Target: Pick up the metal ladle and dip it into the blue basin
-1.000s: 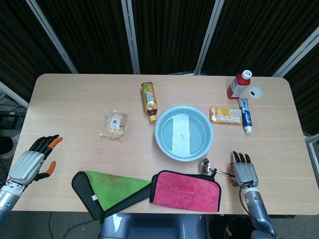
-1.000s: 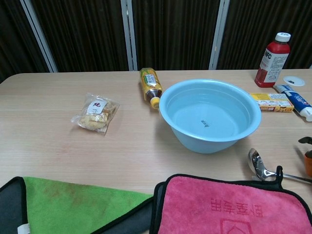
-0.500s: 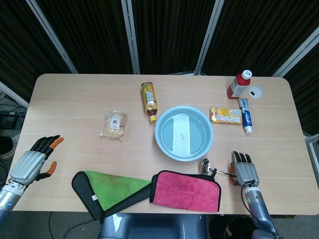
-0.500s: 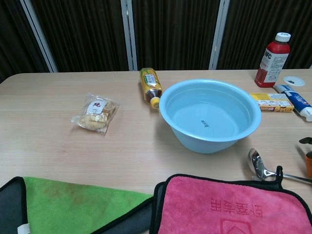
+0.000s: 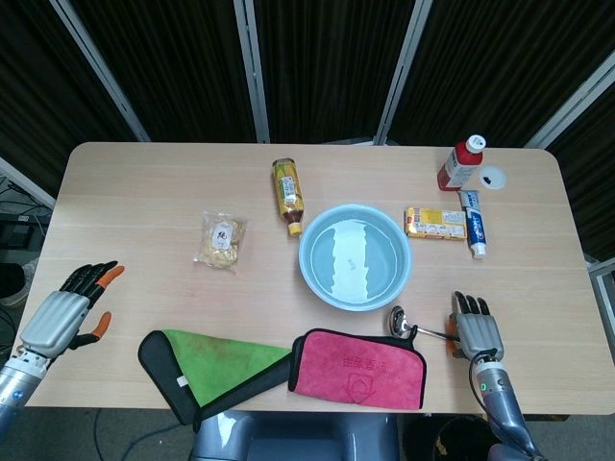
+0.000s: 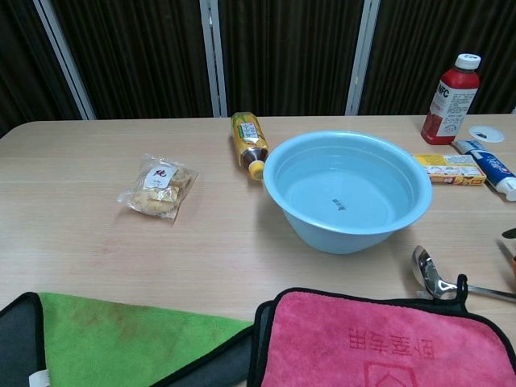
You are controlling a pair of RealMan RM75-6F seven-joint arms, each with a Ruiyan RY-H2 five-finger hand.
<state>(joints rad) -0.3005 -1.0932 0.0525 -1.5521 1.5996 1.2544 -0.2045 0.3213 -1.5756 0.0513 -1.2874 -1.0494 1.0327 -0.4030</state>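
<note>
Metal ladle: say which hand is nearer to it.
Right. The right hand sits over the handle end of the metal ladle, while the left hand hovers far across the table at its left edge.

From my chest view, the red bottle (image 6: 451,98) at the far right of my counter carries dark letters that I read as "NFC" on its white label. The pink cloth (image 6: 379,347) right in front of me has a line of characters pressed into it above a shield-shaped emblem, but they face away from me and I cannot make them out. The snack bag (image 6: 157,187) has a small white tag with a dark red character on it, too small to read. The tea bottle (image 6: 249,142), the yellow box (image 6: 448,168) and the toothpaste tube (image 6: 492,169) all bear print, none of it legible to me. A small dark mark sits inside the basin (image 6: 347,190), unreadable.
</note>
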